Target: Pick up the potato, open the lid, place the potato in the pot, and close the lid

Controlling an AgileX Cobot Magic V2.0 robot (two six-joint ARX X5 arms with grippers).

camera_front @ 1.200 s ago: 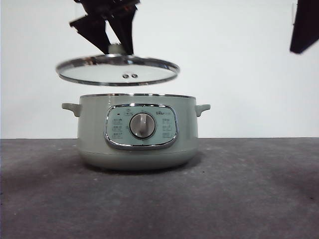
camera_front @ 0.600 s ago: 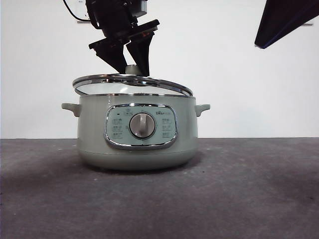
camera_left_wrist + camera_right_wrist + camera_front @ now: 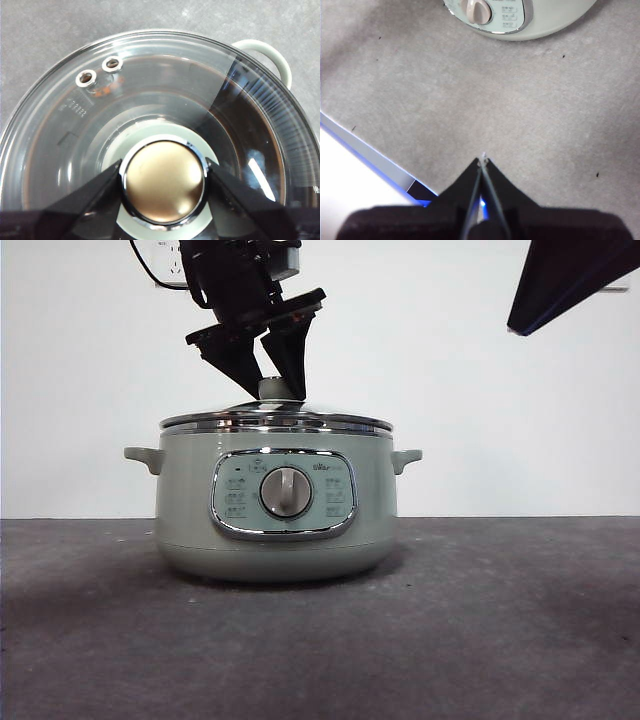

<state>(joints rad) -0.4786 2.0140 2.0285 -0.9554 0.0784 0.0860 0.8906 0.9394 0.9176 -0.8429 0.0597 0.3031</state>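
The pale green pot point(image 3: 185, 500) stands mid-table with its dial point(image 3: 286, 492) facing the front camera. The glass lid point(image 3: 275, 422) lies level on the pot's rim. My left gripper point(image 3: 270, 380) comes down from above and is shut on the lid's knob point(image 3: 270, 390). In the left wrist view the jaws press both sides of the knob point(image 3: 163, 200), with the lid point(image 3: 165, 90) and one pot handle point(image 3: 272, 55) below. My right gripper point(image 3: 482, 161) is shut and empty, raised at the front view's top right point(image 3: 560, 285). The potato is hidden.
Grey table point(image 3: 500, 620) all around the pot, white wall behind. The right wrist view shows the pot's front point(image 3: 555, 15) and the table's near edge point(image 3: 370, 160) with a blue strip.
The left gripper has lowered the lid from above and left of the pot, first tilted over the rim, now flat on it. The right arm has moved left toward the middle, still at the top right.
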